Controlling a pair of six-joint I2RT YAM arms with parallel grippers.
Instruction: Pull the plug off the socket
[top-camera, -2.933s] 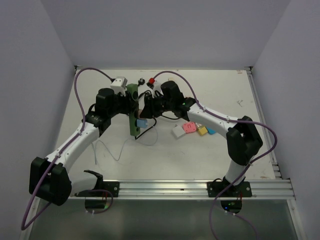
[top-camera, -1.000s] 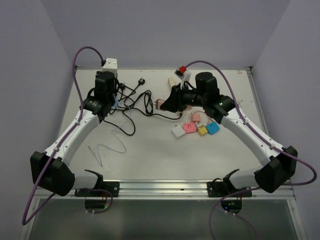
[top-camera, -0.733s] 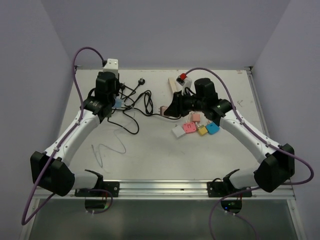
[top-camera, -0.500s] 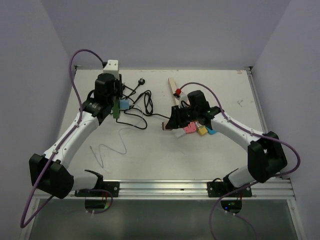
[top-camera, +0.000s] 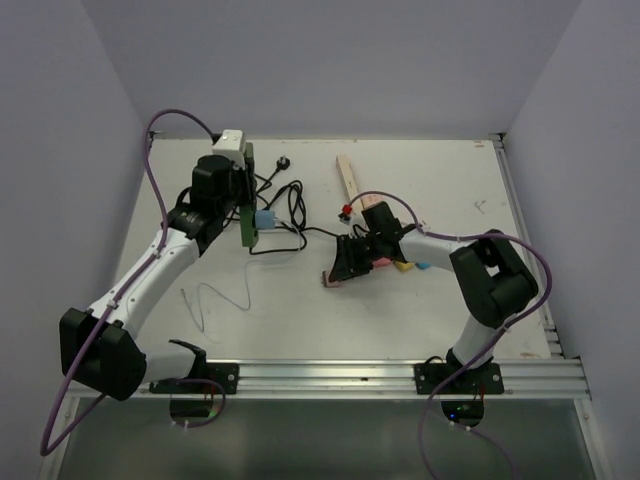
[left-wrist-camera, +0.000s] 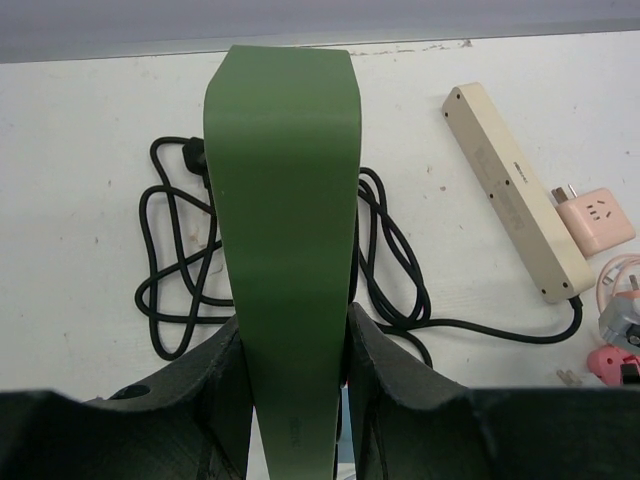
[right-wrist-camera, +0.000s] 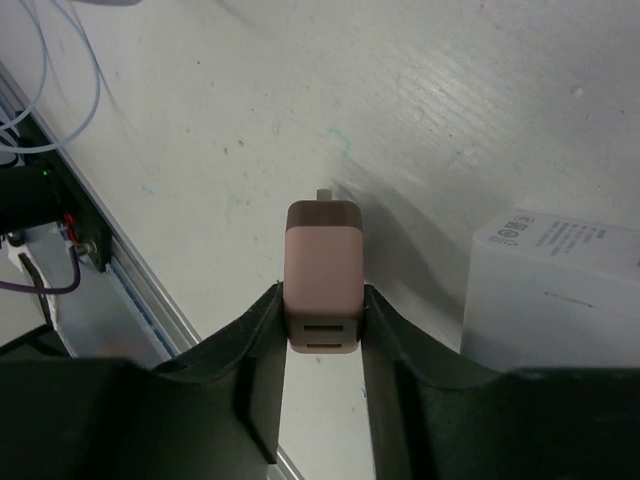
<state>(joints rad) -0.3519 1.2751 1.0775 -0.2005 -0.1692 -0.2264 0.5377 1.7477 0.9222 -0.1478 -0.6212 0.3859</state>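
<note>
your left gripper is clamped on the socket, its fingers pressed to both long sides, and the green strip is lifted off the table, roughly upright. a light blue adapter sits against the socket's lower end. well to the right of the socket, your right gripper is closed around the pink plug, a metal prong showing at its far end. just right of the socket the black cord lies in loops; farther right rest a beige power strip and a pink adapter. a white charger block lies close beside the plug.
</note>
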